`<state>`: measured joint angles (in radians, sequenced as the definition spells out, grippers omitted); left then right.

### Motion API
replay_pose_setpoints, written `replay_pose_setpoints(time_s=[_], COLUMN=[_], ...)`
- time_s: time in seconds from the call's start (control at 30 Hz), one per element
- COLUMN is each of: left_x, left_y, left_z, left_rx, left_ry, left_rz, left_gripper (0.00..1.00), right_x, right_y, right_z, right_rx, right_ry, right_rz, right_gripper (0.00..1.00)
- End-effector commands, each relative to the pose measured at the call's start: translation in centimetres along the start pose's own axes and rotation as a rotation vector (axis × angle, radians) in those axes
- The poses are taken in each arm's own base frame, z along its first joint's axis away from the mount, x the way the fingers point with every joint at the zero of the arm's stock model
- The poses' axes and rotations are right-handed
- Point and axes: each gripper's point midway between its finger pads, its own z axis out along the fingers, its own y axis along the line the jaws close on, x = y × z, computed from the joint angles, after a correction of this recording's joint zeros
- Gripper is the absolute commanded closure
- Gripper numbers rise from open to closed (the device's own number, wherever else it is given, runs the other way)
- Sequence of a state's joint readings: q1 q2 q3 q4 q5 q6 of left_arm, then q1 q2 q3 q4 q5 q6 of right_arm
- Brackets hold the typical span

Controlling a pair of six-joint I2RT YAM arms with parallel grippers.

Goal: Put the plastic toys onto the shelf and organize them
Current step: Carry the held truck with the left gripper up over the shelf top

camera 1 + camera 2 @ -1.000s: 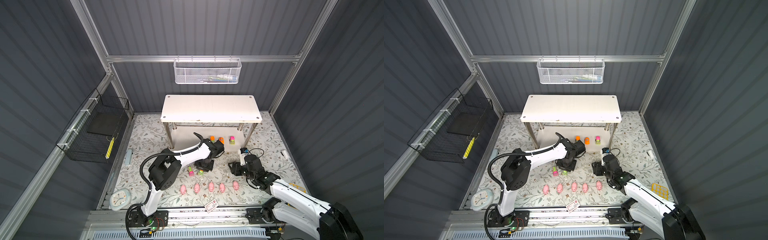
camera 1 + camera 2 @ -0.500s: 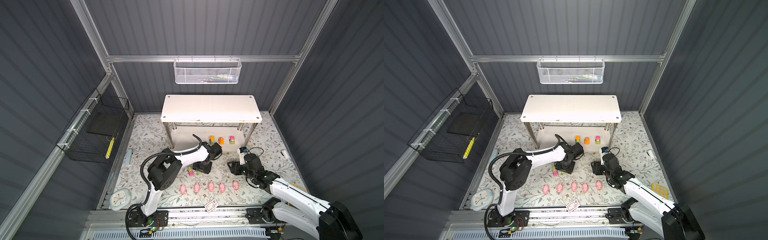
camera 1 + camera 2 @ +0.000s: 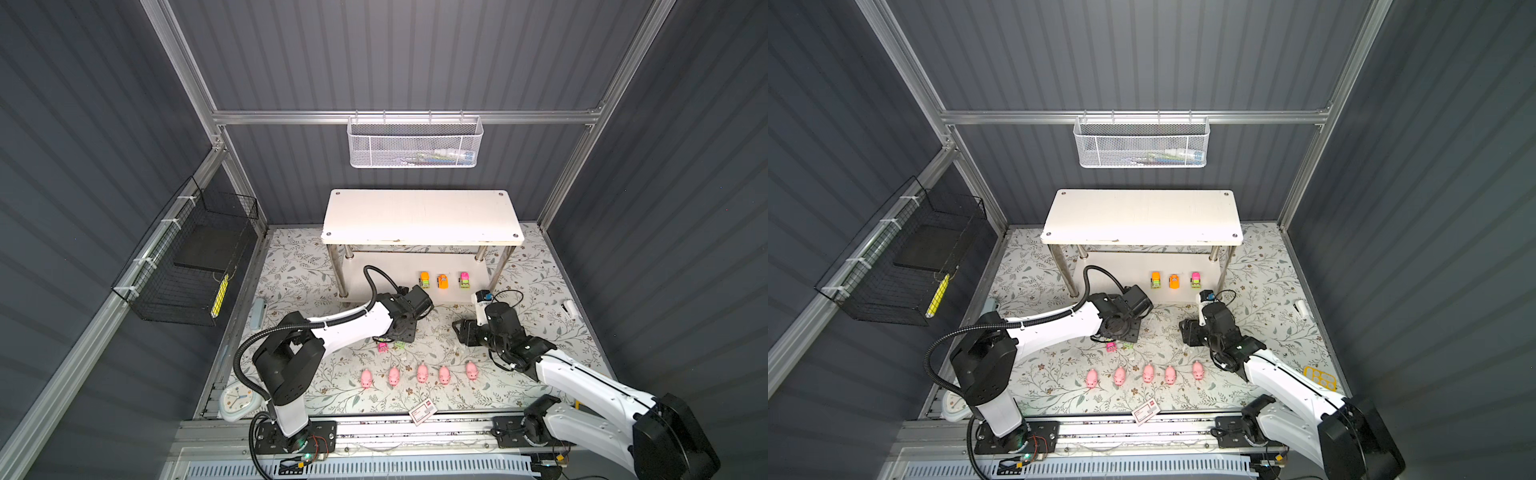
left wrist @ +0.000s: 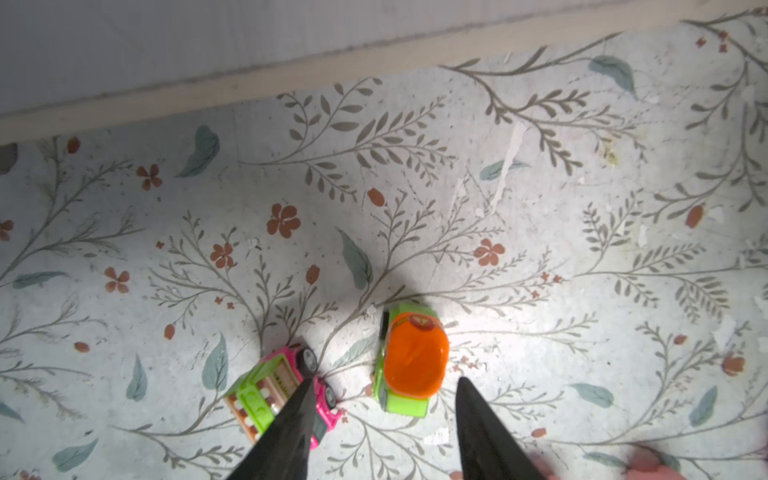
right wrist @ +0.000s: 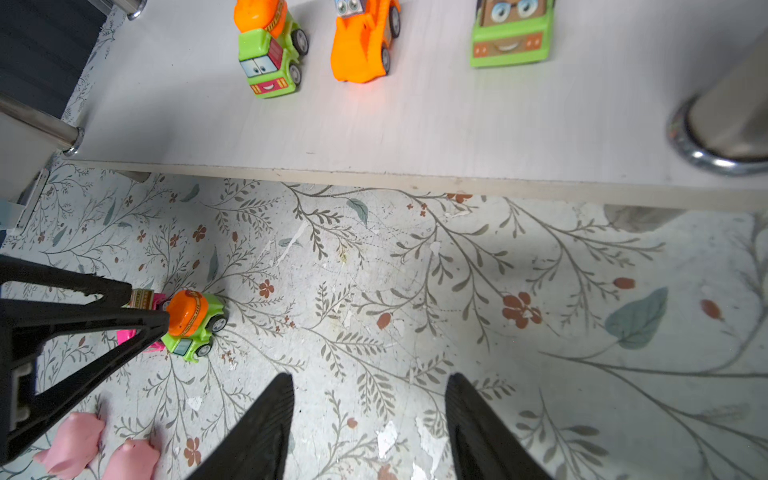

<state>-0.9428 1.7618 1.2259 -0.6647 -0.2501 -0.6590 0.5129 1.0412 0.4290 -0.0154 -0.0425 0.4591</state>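
Room: dark ribbed walls and metal framing round a flower-print mat [image 3: 291,266]. Clock directions are as in both top views, with 12 at the back wall.
Shelf: shelf [image 3: 419,216] with two white boards on metal posts, at 12 o'clock on the mat.
Arms: left arm [image 3: 345,328] reaches in from 7 o'clock, right arm [image 3: 582,378] from 5 o'clock.
Wire basket: black wire basket [image 3: 183,266] on the 9 o'clock wall.
Mesh basket: white mesh basket [image 3: 413,143] hangs on the back rail at 12 o'clock.
Left gripper: left gripper [image 4: 385,380] is mid-mat, pointing down, jaws apart, nothing clamped. The green car [image 4: 411,361] with an orange drum lies between the fingers. One fingertip [image 4: 305,390] overlaps the pink car [image 4: 282,386] in the wrist view; can't tell if it touches.
Right gripper: right gripper [image 5: 369,376] is at 3 o'clock of the left one, low over bare mat, jaws apart, nothing between them.
Clock: small table clock [image 3: 235,402] at the 7 o'clock corner.
Card: red-and-white card [image 3: 422,414] at the 6 o'clock edge.
Pigs: five pink pigs [image 3: 422,372] in a row on the mat, at 6 o'clock of the grippers, off the shelf.
Cars on shelf: three cars [image 3: 443,281] in a row on the lower board [image 3: 407,266], right half.
Cars on mat: the pink car and green car are side by side, not touching, at 6 o'clock of the shelf.
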Motion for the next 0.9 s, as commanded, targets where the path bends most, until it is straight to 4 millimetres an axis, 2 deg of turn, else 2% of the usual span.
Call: replay_pose_setpoints(time_s=[0.0, 0.33, 0.47, 0.7, 0.87], left_x=[-0.3, 0.2, 0.2, 0.6, 1.0], left_y=[-0.7, -1.3, -1.3, -1.0, -0.8], left_z=[0.5, 2.1, 2.3, 2.5, 2.8], left_rx=[0.031, 0.037, 0.036, 0.026, 0.022], left_ry=[-0.017, 0.016, 0.012, 0.019, 0.024], left_rz=[-0.013, -0.001, -0.005, -0.006, -0.01], left_gripper=[0.45, 0.47, 0.48, 0.55, 0.56], right_x=[-1.0, -1.0, -1.0, -1.1, -1.2], right_y=[0.6, 0.5, 0.4, 0.5, 0.5], right_z=[-0.1, -0.2, -0.3, -0.2, -0.2], right_rx=[-0.016, -0.007, -0.007, -0.007, -0.007], right_ry=[-0.016, -0.017, -0.018, -0.018, -0.018], right_rz=[-0.012, -0.008, -0.008, -0.007, -0.006], right_gripper=[0.39, 0.39, 0.39, 0.39, 0.39])
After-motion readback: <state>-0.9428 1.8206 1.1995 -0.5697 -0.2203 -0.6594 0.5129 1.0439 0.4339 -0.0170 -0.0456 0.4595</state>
